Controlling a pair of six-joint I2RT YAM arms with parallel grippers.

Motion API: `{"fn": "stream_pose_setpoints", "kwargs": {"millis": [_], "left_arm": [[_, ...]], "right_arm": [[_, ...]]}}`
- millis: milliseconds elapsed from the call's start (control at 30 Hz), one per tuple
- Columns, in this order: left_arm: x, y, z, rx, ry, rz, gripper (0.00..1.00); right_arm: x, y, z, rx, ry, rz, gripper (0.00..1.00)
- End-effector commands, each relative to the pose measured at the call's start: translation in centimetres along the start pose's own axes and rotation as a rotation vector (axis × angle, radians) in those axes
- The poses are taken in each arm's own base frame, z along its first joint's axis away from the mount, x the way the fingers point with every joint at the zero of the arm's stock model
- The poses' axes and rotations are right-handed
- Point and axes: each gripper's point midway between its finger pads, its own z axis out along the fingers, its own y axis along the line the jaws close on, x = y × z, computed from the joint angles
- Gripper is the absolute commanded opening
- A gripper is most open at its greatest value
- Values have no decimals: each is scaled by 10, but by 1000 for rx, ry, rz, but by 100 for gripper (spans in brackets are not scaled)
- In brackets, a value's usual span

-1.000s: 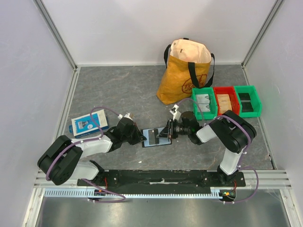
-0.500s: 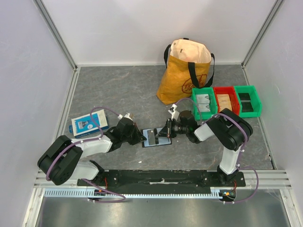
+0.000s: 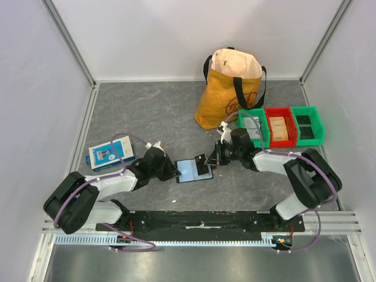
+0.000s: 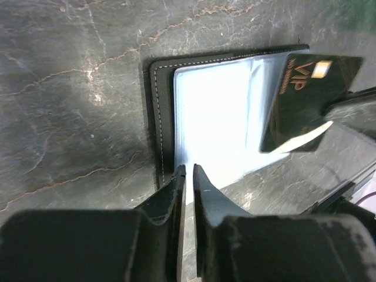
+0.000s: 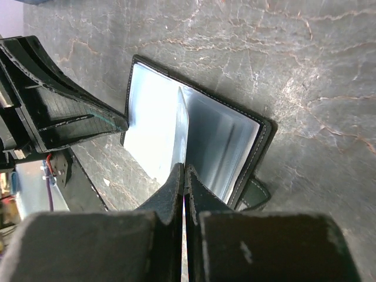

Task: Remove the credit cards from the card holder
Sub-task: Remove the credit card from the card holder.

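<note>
From the left wrist, right gripper (image 5: pixel 183 171) pinches a VIP-lettered card (image 4: pixel 305 100); left gripper (image 4: pixel 188 174) rests on card holder (image 4: pixel 154 117).

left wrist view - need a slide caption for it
Left tool rests on the open holder near its edge while the right tool holds a dark VIP card above it.

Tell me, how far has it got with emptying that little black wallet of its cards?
Done: the wallet lies open, steadied near one edge by the left jaws. In hand: the right jaws are shut on a dark card, raised at the opposite side and seemingly almost or fully free. Left: setting it down; glare on the clear sleeves hides whether more cards remain.
</note>
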Motion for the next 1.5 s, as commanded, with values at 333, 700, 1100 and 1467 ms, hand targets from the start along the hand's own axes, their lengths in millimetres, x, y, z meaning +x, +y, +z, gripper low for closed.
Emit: {"fn": "stream_pose_setpoints", "kwargs": {"millis": [333, 700, 1100, 1467], "left_arm": [[-56, -117, -85, 280, -52, 633, 85], [-56, -192, -154, 649, -43, 1259, 82], [-49, -222, -154, 846, 71, 1391, 76], [-29, -215, -144, 938, 186, 1345, 49]], "right_arm": [[-52, 67, -84, 43, -34, -366, 0], [-66, 147, -131, -165, -79, -632, 0], [-48, 178, -125, -250, -34, -821, 0], [-43, 186, -118, -272, -11, -845, 0]]}}
